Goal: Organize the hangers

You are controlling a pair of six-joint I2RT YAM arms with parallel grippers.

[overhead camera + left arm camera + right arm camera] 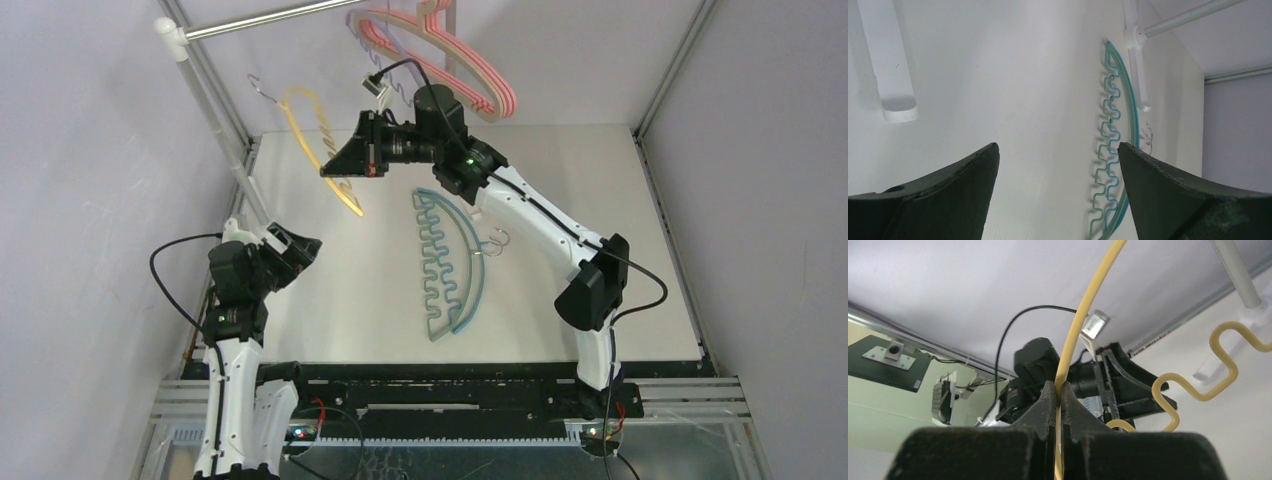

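My right gripper is shut on the thin bar of a yellow hanger, holding it in the air above the table's far left. In the right wrist view the fingers pinch the yellow hanger, whose wavy bar curves off to the right. A teal and a green hanger lie stacked flat on the table's middle. Pink, tan and lavender hangers hang at the back. My left gripper stands open and empty at the table's left edge, with the teal hanger lying to its right.
A silver rail runs along the top from a white post that leans over the table's left side. The post's foot shows ahead of the left gripper. Grey walls close in on both sides.
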